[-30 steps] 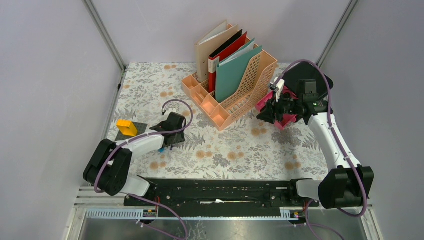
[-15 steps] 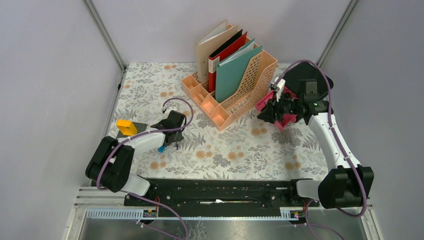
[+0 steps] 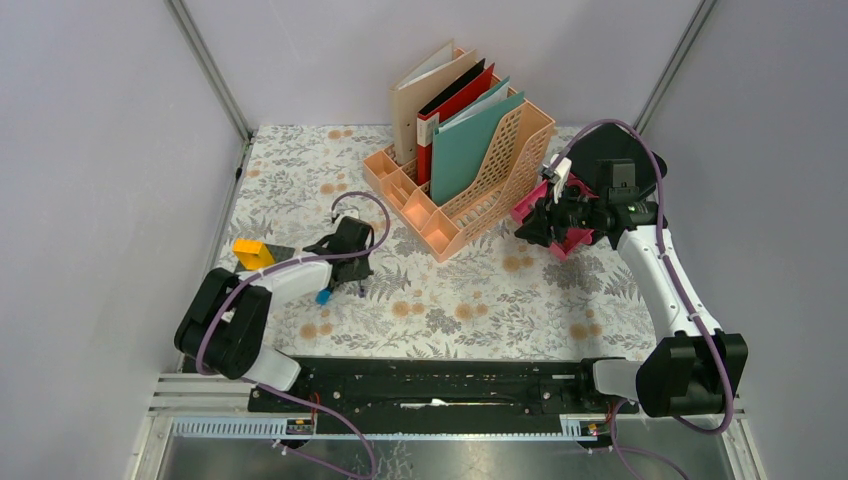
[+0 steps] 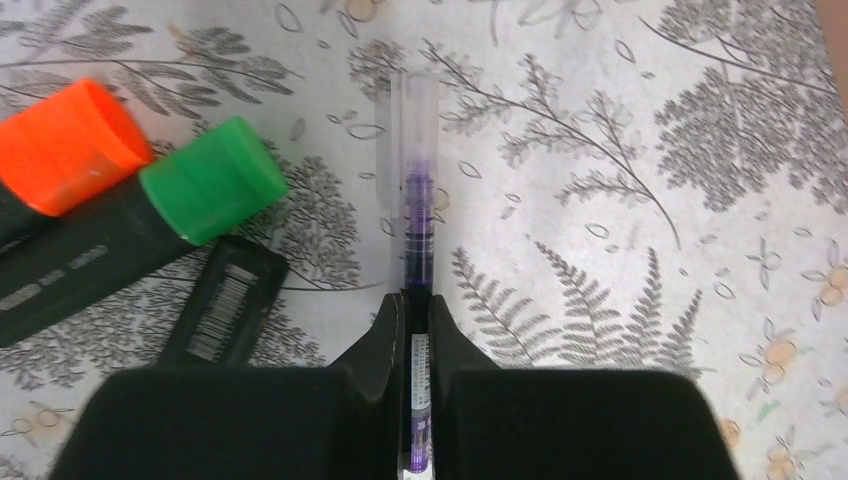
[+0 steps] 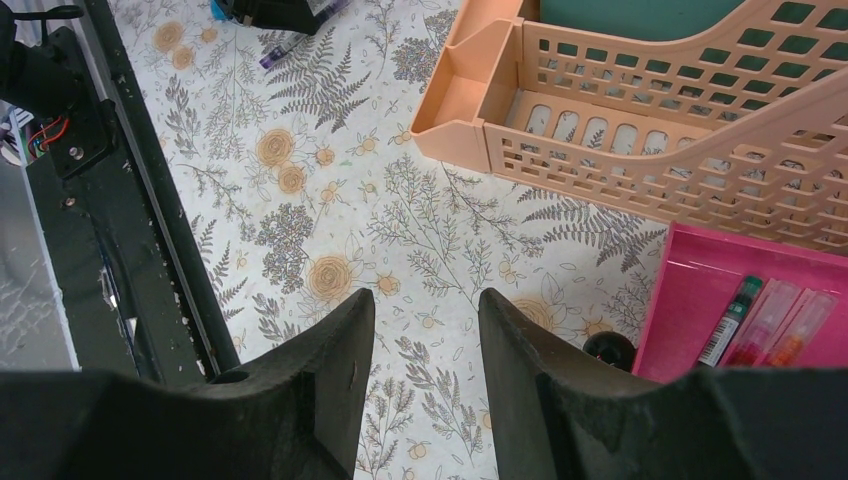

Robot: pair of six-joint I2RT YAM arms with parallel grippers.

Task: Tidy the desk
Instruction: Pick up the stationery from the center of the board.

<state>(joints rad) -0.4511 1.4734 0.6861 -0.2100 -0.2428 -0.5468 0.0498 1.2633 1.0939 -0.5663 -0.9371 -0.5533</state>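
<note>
Purple ink is seen inside a clear-barrelled pen (image 4: pixel 418 200), which is pinched between the pressed-together fingers of the left hand (image 4: pixel 410 305). The pen's clear cap is pointed away from that hand. Whether the pen is resting on the cloth or lifted just off it cannot be told.

Left of the pen, a green-capped marker (image 4: pixel 210 180) and an orange-capped marker (image 4: pixel 65 145) are laid side by side, touching, both with black bodies. A flat black item with a barcode label (image 4: pixel 222 312) is seen just beside the green-capped marker.

The tabletop (image 3: pixel 500 300) is spread out ahead of the arm bases, framed by grey walls and covered by a whitish cloth printed with grey leaves and orange-brown flowers. Near its left edge, a yellow block (image 3: pixel 252 254) is set on a dark pad (image 3: pixel 280 253), just beside the left arm.

At the back, a peach file rack (image 3: pixel 470 200) is stood at an angle, and upright folders (image 3: pixel 470 150) in beige, red, black and teal are held in it.

The right hand (image 5: pixel 420 300) is held over the right part of the tabletop with its fingers spread, and nothing is gripped between them. A pink tray (image 5: pixel 690 270) is placed just beside the rack, and a few pens are seen lying inside it.
</note>
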